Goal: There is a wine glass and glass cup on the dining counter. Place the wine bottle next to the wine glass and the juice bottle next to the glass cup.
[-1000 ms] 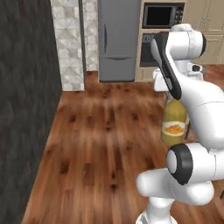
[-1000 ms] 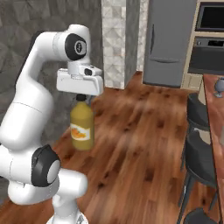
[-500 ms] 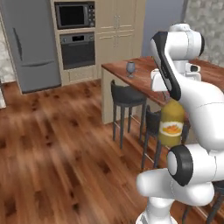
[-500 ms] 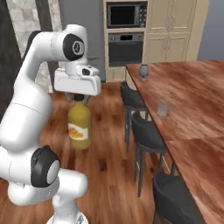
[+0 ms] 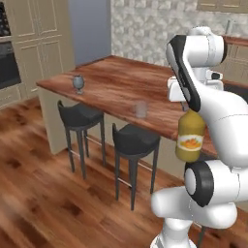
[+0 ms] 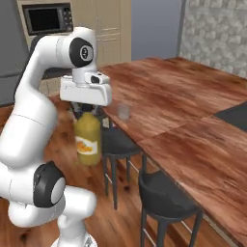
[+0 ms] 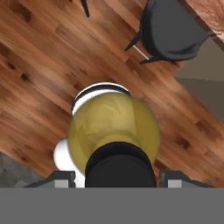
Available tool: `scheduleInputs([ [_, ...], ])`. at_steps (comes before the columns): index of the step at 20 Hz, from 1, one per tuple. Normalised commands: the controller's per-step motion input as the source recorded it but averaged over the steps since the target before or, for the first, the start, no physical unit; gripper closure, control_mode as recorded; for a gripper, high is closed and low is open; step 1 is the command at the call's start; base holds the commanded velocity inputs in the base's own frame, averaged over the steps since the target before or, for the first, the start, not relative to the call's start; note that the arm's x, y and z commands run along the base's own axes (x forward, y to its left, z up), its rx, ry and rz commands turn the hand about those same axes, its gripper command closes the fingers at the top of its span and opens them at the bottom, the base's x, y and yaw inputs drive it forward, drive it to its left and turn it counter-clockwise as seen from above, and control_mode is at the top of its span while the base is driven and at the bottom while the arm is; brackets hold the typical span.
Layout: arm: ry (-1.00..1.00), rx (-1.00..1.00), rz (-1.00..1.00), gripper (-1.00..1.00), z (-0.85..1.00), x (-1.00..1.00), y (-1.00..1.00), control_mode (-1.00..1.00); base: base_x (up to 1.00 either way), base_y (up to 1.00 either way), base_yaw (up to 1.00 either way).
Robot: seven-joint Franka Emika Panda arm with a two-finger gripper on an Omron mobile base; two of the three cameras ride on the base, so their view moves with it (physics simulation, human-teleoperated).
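My gripper (image 5: 187,107) is shut on the neck of the juice bottle (image 5: 190,137), a stout yellow-orange bottle with an orange-fruit label, which hangs upright in the air beside the dining counter (image 5: 116,85). The right base view shows the same grip: gripper (image 6: 89,109), juice bottle (image 6: 88,138). From above, the hand view looks down on the juice bottle (image 7: 113,127) over the wood floor. On the counter stand the wine glass (image 5: 77,83) near the far left corner and the glass cup (image 5: 141,109) (image 6: 124,111) near the front edge. The wine bottle is out of view.
Two dark stools (image 5: 80,116) (image 5: 135,140) stand along the counter's near side, and one stool (image 7: 173,30) lies just ahead of the bottle. A dark sink (image 6: 234,116) is set into the dining counter (image 6: 193,120) at the right. Beige cabinets with a microwave (image 6: 43,19) line the back wall.
The whole picture has swung round as the base moved, so the counter, stools and glasses are now close in front. The juice bottle stays held in my gripper.
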Motion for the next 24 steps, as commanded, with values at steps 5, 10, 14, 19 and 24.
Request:
scheduleInputs([
  [5,0.0,0.0,0.0,1.0,0.0,0.0,0.0,1.0,0.46,0.33,-0.63],
  [10,0.0,0.0,0.0,1.0,0.0,0.0,0.0,1.0,0.51,0.39,-0.5],
  [14,0.0,0.0,0.0,1.0,0.0,0.0,0.0,1.0,0.39,0.45,-0.47],
  [19,0.0,0.0,0.0,1.0,0.0,0.0,0.0,1.0,0.24,0.52,-0.25],
  [24,0.0,0.0,0.0,1.0,0.0,0.0,0.0,1.0,0.43,0.35,-0.11],
])
